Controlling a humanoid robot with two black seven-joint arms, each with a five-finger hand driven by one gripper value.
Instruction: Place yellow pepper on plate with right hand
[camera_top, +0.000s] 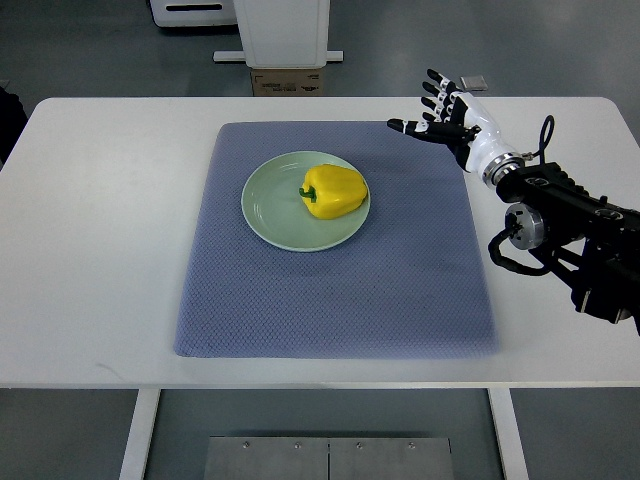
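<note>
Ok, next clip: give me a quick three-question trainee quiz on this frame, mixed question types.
1. True or false: the yellow pepper lies on the green plate.
2. Multiple choice: the right hand is
A) gripping the pepper
B) open, holding nothing, over the far right corner of the blue mat
C) resting flat on the plate
3. Fill in: the plate sits on the ____, which lies on the white table.

Key: 1 true; 2 B; 3 blue mat. The left hand is not in view.
</note>
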